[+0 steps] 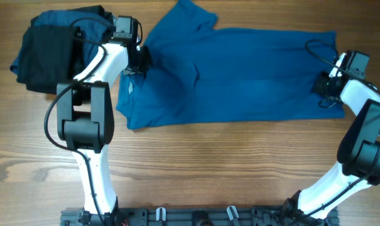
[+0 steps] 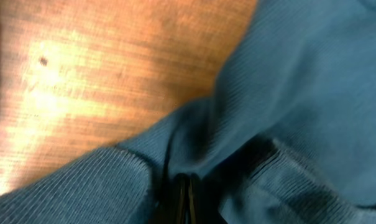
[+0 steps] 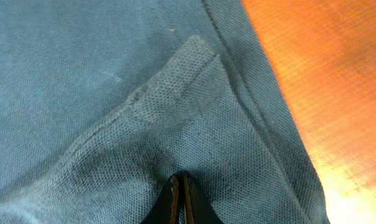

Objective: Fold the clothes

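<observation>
Closest to the wrist lenses, dark fingertips meet with no gap. The left tool (image 2: pixel 186 199) is clenched on a bunched ridge of blue knit beside a ribbed band (image 2: pixel 76 186). The right tool (image 3: pixel 180 202) is clenched on a pinch of the same cloth just below a turned-over corner (image 3: pixel 194 68) by the stitched edge. Seen from overhead, bare wood of the worktop (image 1: pixel 208 169) lies nearest the arm bases. Beyond it the polo shirt (image 1: pixel 240 75) is spread sideways across the middle, mostly flat, with the left tool at its left end and the right tool at its right edge. One sleeve (image 1: pixel 190 16) juts toward the far side. Farthest off, at the far left corner, sit the dark garments (image 1: pixel 51 50), a black piece over a darker blue one, near the shirt's left end; the left arm hides whether they touch. The shirt looks light, limp and soft, so it will likely sag between two grips, drag a little on the wood and crease wherever it is let down carelessly. Good holds are probably the stitched places, such as hem corners, shoulder seams and the ribbed band, where doubled cloth gives the fingers something firm. A pinch that takes only the top layer could peel front from back, so each grip should take both layers before any lift across.
</observation>
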Robot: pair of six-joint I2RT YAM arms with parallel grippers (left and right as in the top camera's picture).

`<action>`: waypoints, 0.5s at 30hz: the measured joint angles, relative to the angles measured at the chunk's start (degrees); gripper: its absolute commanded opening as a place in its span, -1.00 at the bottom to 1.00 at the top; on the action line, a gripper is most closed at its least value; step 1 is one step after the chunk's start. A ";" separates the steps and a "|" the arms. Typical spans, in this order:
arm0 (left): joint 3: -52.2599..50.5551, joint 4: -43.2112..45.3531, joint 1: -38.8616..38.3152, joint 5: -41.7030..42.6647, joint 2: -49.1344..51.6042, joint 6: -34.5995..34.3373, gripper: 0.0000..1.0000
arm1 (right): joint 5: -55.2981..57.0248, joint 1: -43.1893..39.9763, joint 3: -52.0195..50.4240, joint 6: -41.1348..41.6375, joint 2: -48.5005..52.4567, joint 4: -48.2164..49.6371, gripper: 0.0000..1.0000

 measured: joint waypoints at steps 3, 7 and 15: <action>0.76 -4.55 0.00 -0.22 -0.02 -0.24 -0.92 | 2.10 -0.17 0.26 1.57 -0.33 -2.36 -0.91; 0.94 -8.09 0.00 -0.31 -0.31 -2.03 -0.92 | 3.45 -0.48 0.50 2.21 -0.63 -4.63 -0.91; 0.61 -15.10 -2.25 -3.89 -1.38 -3.32 -0.92 | 5.60 -1.01 0.96 5.18 -1.62 -10.97 -0.91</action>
